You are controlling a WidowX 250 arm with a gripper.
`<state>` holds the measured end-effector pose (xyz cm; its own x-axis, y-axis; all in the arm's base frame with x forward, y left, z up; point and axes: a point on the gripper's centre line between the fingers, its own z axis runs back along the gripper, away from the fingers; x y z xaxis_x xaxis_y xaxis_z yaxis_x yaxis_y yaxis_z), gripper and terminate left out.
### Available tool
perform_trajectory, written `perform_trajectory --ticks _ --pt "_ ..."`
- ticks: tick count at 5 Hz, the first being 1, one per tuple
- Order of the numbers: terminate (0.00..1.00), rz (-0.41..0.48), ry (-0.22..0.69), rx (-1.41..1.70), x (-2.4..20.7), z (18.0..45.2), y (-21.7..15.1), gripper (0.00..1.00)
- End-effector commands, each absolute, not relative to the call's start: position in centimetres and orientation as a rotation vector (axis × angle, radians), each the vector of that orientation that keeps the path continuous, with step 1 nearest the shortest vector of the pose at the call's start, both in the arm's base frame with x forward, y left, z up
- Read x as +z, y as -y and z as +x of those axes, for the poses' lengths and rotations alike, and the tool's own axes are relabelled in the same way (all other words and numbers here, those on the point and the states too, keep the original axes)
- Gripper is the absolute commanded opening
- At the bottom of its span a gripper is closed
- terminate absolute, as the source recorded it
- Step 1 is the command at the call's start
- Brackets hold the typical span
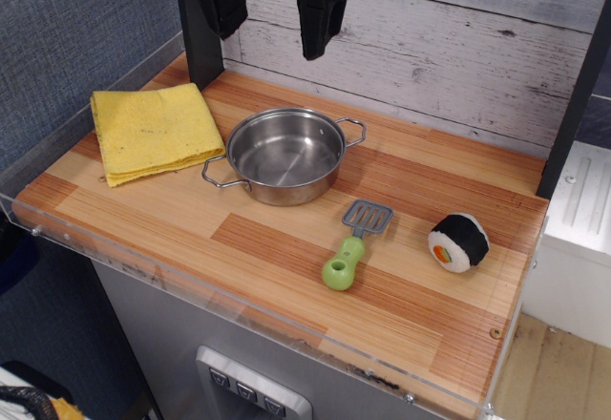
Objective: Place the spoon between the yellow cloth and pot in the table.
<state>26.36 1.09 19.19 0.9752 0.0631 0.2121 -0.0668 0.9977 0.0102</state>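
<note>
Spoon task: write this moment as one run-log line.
gripper: raised, empty | spoon: on table, right of pot | cloth: left of pot | step: not started

On the bench (pixel 286 277), the cloth (pixel 153 132) lies left of the pot (pixel 284 156), nearly touching its handle. The spoon (pixel 353 244) lies before and right of the pot; the sushi piece (pixel 458 242) lies right of the spoon.

Green-handled spoon (pixel 354 244) flat on table (pixel 286 267), right of pot (pixel 285 156).
</note>
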Motion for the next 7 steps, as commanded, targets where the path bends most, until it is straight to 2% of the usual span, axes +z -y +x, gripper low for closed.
perform_trajectory --ticks 1,3,5,7 --pt "0.0 0.017 0.213 0.065 19.2 26.4 -1.1 1.0" --pt "0.0 0.006 0.223 0.057 16.1 26.5 1.7 1.0" --pt "0.0 -0.021 0.245 0.008 11.6 25.9 4.0 1.0" --pt "0.0 0.012 0.217 -0.018 7.1 26.6 3.4 1.0"
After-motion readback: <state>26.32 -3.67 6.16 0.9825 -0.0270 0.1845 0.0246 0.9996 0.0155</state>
